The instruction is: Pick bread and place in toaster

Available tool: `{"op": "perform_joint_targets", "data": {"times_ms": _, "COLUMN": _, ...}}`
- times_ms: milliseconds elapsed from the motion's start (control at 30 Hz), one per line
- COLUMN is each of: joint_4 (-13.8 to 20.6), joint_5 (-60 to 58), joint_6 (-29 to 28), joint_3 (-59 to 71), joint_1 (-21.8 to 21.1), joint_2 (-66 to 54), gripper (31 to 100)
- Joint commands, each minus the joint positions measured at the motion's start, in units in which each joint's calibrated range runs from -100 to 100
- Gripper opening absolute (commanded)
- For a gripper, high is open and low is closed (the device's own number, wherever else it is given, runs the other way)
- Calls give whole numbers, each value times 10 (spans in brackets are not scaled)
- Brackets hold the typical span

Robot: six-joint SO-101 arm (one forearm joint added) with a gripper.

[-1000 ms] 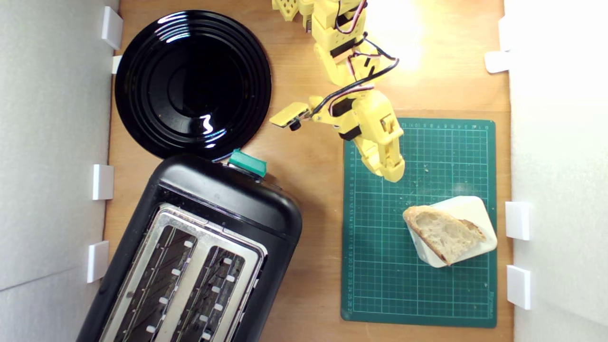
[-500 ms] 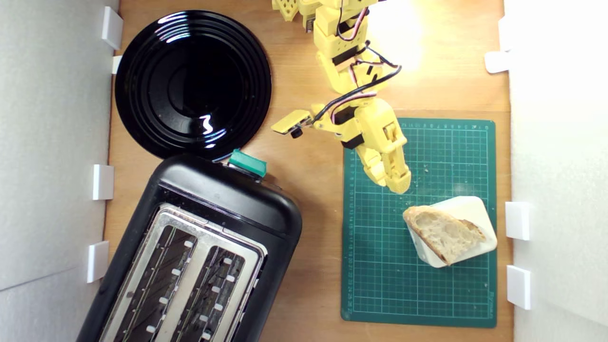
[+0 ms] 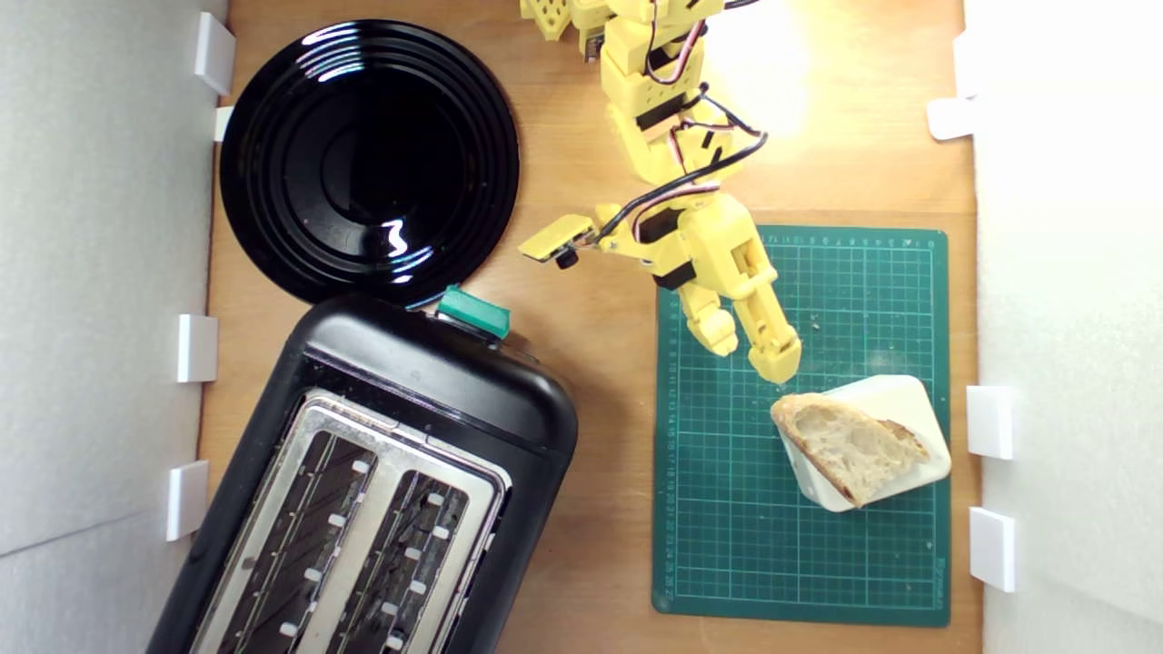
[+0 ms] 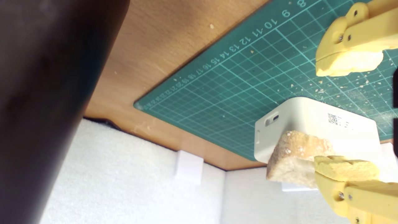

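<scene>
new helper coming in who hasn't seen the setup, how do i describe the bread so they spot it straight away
Find the green gridded cutting mat at the exterior view's right. On its far-right part sits a white rounded-rectangle block, and the triangular tan slice of rustic bread lies across its top. It is the only porous, brown-crusted thing there.

Bare green mat (image 3: 727,509) lies open on the exterior view's left of the bread (image 3: 845,445). The toaster (image 3: 382,490) stands well left, its slots uncovered.
</scene>
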Motion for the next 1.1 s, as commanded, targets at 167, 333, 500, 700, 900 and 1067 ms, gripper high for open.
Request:
{"op": "perform_joint_targets", "data": {"times_ms": 167, "joint_4": -2, "joint_5": -22, "joint_6": -15, "joint_3": -82, "joint_1": -11, "joint_2": 33, "gripper": 937}}
{"op": "perform_joint_targets", "data": {"times_ms": 333, "joint_4": 1, "joint_5": -22, "joint_6": -16, "joint_3": -110, "joint_1": -21, "joint_2": 49, "gripper": 932}}
{"op": "perform_joint_targets", "data": {"times_ms": 500, "joint_4": -3, "joint_5": -22, "joint_6": -15, "joint_3": -133, "joint_1": -42, "joint_2": 64, "gripper": 932}}
{"op": "perform_joint_targets", "data": {"times_ms": 700, "joint_4": -4, "joint_5": -22, "joint_6": -15, "joint_3": -160, "joint_1": -54, "joint_2": 84, "gripper": 931}}
{"op": "perform_joint_targets", "data": {"times_ms": 900, "joint_4": -4, "joint_5": -21, "joint_6": -15, "joint_3": -177, "joint_1": -55, "joint_2": 95, "gripper": 931}}
{"op": "perform_joint_targets", "data": {"times_ms": 1067, "joint_4": -4, "joint_5": -21, "joint_6": -16, "joint_3": -194, "joint_1": -56, "joint_2": 105, "gripper": 931}}
